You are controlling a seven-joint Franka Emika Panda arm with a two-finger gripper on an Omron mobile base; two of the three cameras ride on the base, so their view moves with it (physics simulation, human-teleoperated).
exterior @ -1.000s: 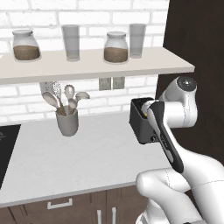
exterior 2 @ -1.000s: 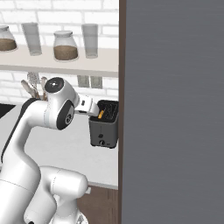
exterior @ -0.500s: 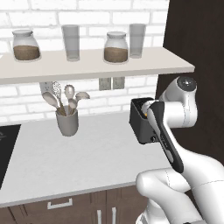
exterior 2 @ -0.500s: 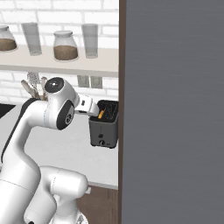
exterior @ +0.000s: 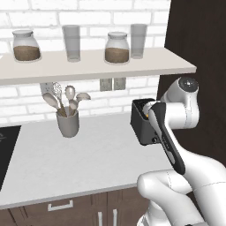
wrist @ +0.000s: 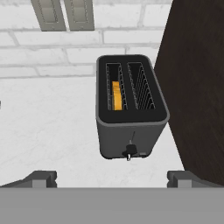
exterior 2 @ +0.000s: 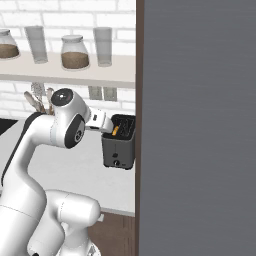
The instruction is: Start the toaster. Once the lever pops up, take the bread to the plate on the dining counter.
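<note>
The toaster [wrist: 130,107] stands on the pale worktop [wrist: 48,127], close beside the dark cabinet wall [wrist: 197,87] on one side and near the white brick wall [wrist: 87,48] behind it. The bread [wrist: 116,95] sits low in the slot farther from the cabinet. The claw [wrist: 112,178] hovers in front of and above the toaster, released, fingertips [wrist: 41,178] wide, touching nothing. Bare worktop stretches away from the toaster's free side toward the utensil holder [exterior: 68,122].
</note>
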